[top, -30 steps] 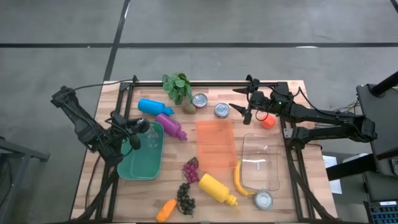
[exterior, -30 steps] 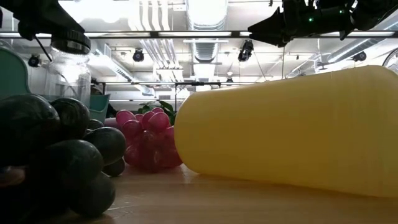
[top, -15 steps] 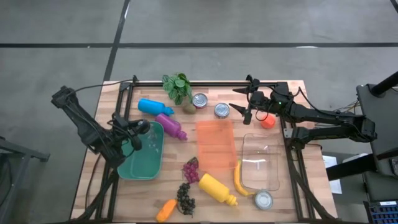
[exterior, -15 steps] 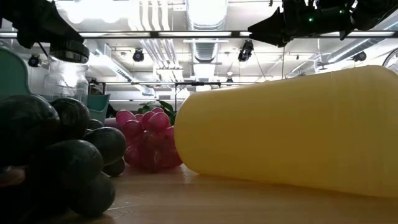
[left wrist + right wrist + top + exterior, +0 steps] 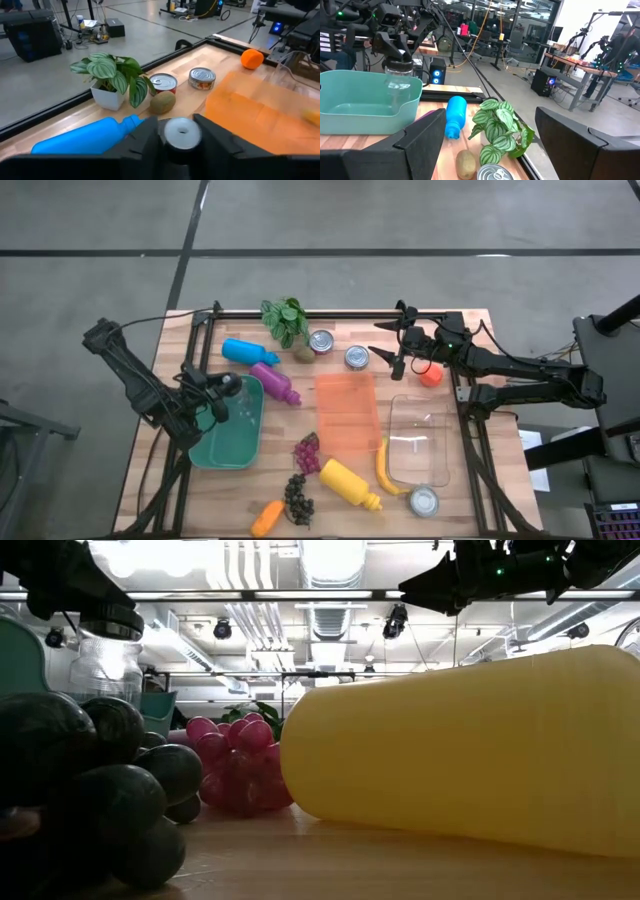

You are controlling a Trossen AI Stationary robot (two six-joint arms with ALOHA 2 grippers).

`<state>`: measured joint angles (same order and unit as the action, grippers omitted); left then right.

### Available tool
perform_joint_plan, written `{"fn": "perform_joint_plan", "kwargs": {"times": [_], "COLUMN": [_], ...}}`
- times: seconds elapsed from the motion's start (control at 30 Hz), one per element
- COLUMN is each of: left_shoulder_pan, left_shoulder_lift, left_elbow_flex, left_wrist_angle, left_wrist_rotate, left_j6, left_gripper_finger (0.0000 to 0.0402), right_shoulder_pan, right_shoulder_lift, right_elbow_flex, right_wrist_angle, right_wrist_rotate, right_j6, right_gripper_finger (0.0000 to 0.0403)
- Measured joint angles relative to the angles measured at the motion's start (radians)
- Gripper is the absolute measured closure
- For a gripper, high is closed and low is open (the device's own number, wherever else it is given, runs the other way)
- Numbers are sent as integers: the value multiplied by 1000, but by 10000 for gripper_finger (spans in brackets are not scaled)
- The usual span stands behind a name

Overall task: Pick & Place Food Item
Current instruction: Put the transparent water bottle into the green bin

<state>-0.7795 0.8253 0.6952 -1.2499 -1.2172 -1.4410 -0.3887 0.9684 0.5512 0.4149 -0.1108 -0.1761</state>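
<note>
We see the left claw (image 5: 222, 393) over the teal tub (image 5: 230, 442), its fingers either side of the lid of a clear jar (image 5: 399, 86) standing in the tub; whether they grip or have let go, we cannot tell. The right claw (image 5: 388, 352) hangs spread wide and empty beside two tins (image 5: 340, 350), an orange (image 5: 431, 376) close by. The clear tray (image 5: 420, 442) holds nothing; a banana (image 5: 385, 468) touches its edge, near the yellow bottle (image 5: 349, 483) on the table (image 5: 170, 362)

Wooden slatted table (image 5: 470, 510) w/ black metal frame: teal plastic tub (image 5: 228, 442) left, orange translucent board (image 5: 346, 412) centre, clear plastic container (image 5: 419, 440) right.
</note>
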Motion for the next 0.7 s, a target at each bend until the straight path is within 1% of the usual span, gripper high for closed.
{"fn": "perform_joint_plan", "kwargs": {"times": [0.17, 0.3, 0.47, 0.7], "left_shoulder_pan": [0, 0, 0, 0], "left_shoulder_lift": [0, 0, 1, 1], "left_elbow_flex": [0, 0, 14, 78], "left_wrist_angle": [-3, -6, -11, -12], "left_wrist_rotate": [5, 6, 16, 13], "left_j6": [1, 1, 11, 116], "left_gripper_finger": [207, 178, 172, 171], "right_shoulder_pan": [0, 0, 0, 0], "right_shoulder_lift": [0, 0, 0, 0], "right_elbow_flex": [0, 0, 0, 0], "right_wrist_angle": [0, 0, 0, 0], "right_wrist_rotate": [0, 0, 0, 0], "right_j6": [0, 0, 0, 0], "right_gripper_finger": [97, 97, 97, 97]}}
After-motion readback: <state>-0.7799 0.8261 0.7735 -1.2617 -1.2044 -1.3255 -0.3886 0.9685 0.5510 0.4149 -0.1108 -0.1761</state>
